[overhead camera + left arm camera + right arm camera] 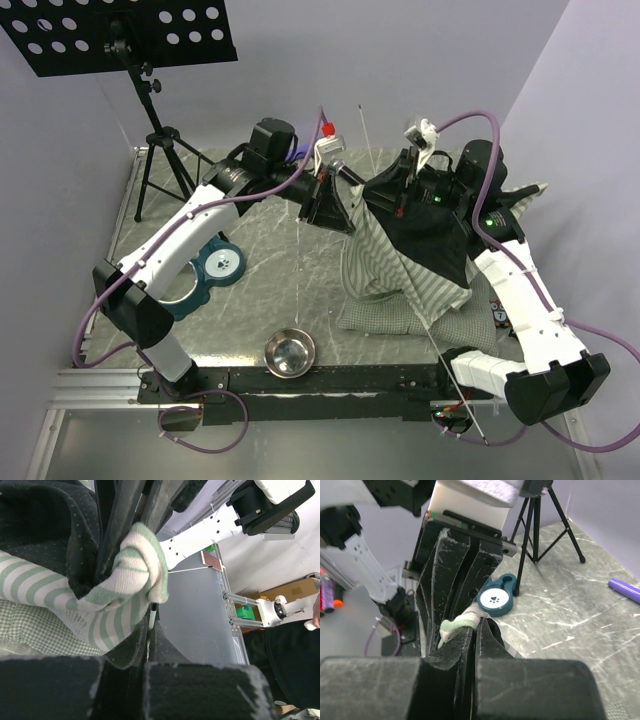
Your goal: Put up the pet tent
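Lilac walls (420, 50), grey marbled tabletop (280, 290), black tripod stand (163, 135)

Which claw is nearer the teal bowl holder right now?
Left. The left claw, shut on the pet tent, sits up and to the right of the teal bowl holder in the top view. The right claw, also gripping it, is farther right.

Tent (395, 290) right of centre; bowl (290, 352) at near edge; bowl holder (215, 266) left; tripod (160, 160) back-left.

open tabletop (268, 292) between bowl holder (214, 268) and tent (385, 272).
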